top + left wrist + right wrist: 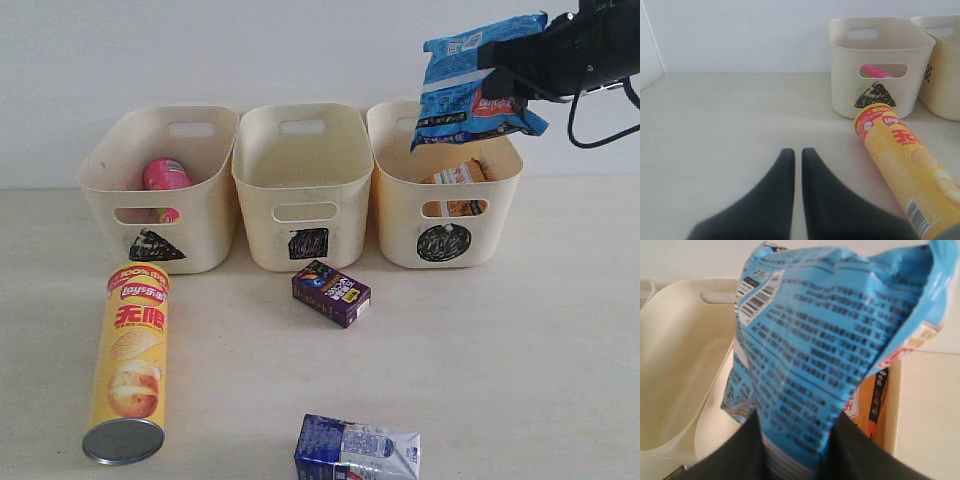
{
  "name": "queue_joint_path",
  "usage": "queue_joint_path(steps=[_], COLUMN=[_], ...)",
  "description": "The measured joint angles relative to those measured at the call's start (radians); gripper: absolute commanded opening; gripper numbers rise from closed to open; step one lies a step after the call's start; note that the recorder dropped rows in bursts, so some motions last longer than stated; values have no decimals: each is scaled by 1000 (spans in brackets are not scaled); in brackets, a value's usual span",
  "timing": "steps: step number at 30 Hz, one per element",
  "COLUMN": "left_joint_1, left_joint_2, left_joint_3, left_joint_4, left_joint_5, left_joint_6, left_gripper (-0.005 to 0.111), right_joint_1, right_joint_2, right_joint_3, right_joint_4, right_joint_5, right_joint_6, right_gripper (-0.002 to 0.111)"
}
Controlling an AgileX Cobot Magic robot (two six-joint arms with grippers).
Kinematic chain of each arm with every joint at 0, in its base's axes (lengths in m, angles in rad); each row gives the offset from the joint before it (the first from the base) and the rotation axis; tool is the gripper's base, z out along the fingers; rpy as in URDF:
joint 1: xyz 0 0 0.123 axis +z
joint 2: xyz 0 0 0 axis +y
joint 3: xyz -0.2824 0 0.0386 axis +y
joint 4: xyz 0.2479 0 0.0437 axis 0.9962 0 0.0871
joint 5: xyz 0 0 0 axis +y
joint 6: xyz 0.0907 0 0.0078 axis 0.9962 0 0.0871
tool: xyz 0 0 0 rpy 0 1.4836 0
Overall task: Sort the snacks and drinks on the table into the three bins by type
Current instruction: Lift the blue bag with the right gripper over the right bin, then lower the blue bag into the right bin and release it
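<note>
My right gripper (503, 80) is shut on the blue foil bag (466, 85) and holds it in the air over the circle bin (400, 215). In the right wrist view the blue foil bag (825, 350) fills the frame above my right gripper (795, 440), and the orange foil bag (875, 405) lies in the bin under it. The pink chip tube (165, 175) stands in the triangle bin (205, 235). The yellow Lay's tube (128, 365), the purple drink box (331, 293) and the blue-and-white carton (357, 451) lie on the table (520, 350). My left gripper (797, 152) is shut and empty beside the Lay's tube (905, 167).
The square bin (262, 225) in the middle holds nothing that I can see. The three bins stand in a row against the white back wall (200, 50). A black cable (590, 125) hangs from the right arm.
</note>
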Motion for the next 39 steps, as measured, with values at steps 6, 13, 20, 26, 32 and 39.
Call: queue_joint_path(steps=[6, 13, 20, 26, 32, 39], left_joint_1=[0, 0, 0, 0, 0, 0], left_joint_2=[0, 0, 0, 0, 0, 0], left_joint_3=[0, 0, 0, 0, 0, 0], left_joint_4=[0, 0, 0, 0, 0, 0], left_joint_5=[0, 0, 0, 0, 0, 0], left_joint_6=[0, 0, 0, 0, 0, 0], left_gripper=[4, 4, 4, 4, 4, 4], right_joint_1=[0, 0, 0, 0, 0, 0], right_joint_2=[50, 92, 109, 109, 103, 7], right_joint_3=[-7, -7, -9, -15, -17, -21], right_joint_4=[-2, -2, 0, 6, 8, 0], right_joint_5=[-41, -45, -43, -65, -69, -60], right_joint_6=[2, 2, 0, 13, 16, 16], right_gripper=[1, 2, 66, 73, 63, 0])
